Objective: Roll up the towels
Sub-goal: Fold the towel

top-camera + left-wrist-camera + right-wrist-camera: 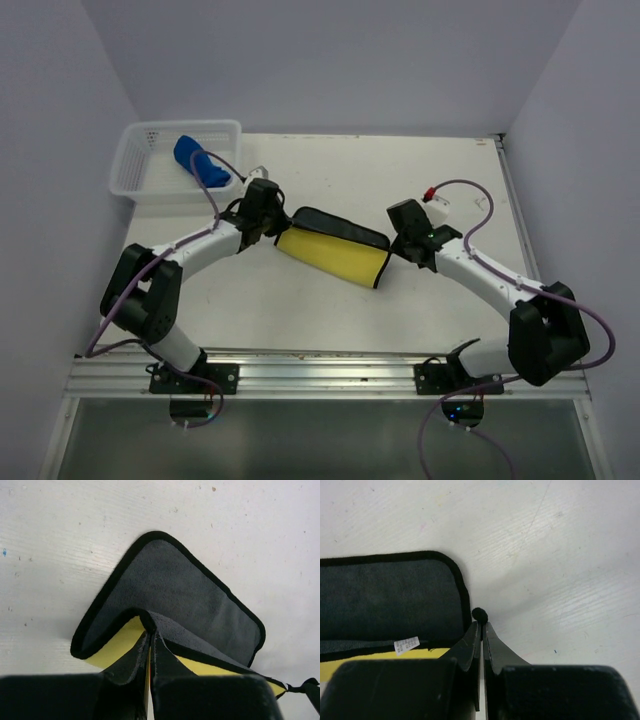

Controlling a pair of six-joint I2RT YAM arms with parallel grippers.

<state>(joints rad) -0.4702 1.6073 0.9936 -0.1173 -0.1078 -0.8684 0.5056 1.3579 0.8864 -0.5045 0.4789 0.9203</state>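
Observation:
The yellow towel (335, 255) with black edging lies in the middle of the table, its near part lifted up so the yellow underside shows. My left gripper (274, 226) is shut on the towel's left edge, with the black hem pinched between its tips (150, 632). At the towel's right end, my right gripper (396, 248) is shut on a small bit of the black edging (479, 614). A white label (406, 645) shows on the towel (385, 600). The blue towel (200, 162) lies bunched in the basket.
The white mesh basket (125, 165) stands at the table's back left corner, just behind my left arm. Walls close in on the left, back and right. A metal rail (320, 375) runs along the near edge.

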